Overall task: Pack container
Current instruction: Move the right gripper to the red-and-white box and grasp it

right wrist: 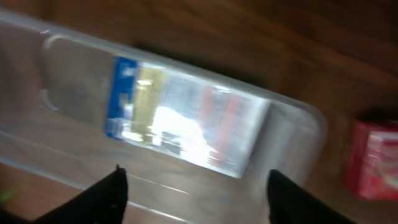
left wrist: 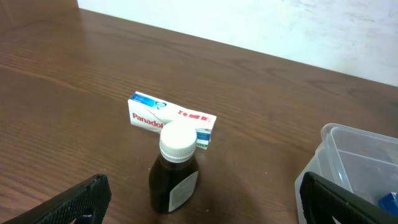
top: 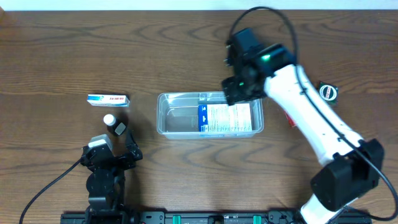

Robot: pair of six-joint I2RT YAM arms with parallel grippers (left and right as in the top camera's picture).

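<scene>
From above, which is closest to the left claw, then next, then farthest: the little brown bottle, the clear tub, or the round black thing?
1. Brown bottle: just ahead of the left claw.
2. Clear tub: middle of the table.
3. Round black thing: far right.

The table [top: 186,50] is dark, wood-grained and matt, the container [top: 174,116] is clear glossy plastic holding a shiny film-faced packet [top: 227,118], and at the left a smooth printed cardboard box [left wrist: 155,115] lies just beyond a dark glossy bottle [left wrist: 174,182] with a ribbed white plastic cap [left wrist: 178,142].
</scene>
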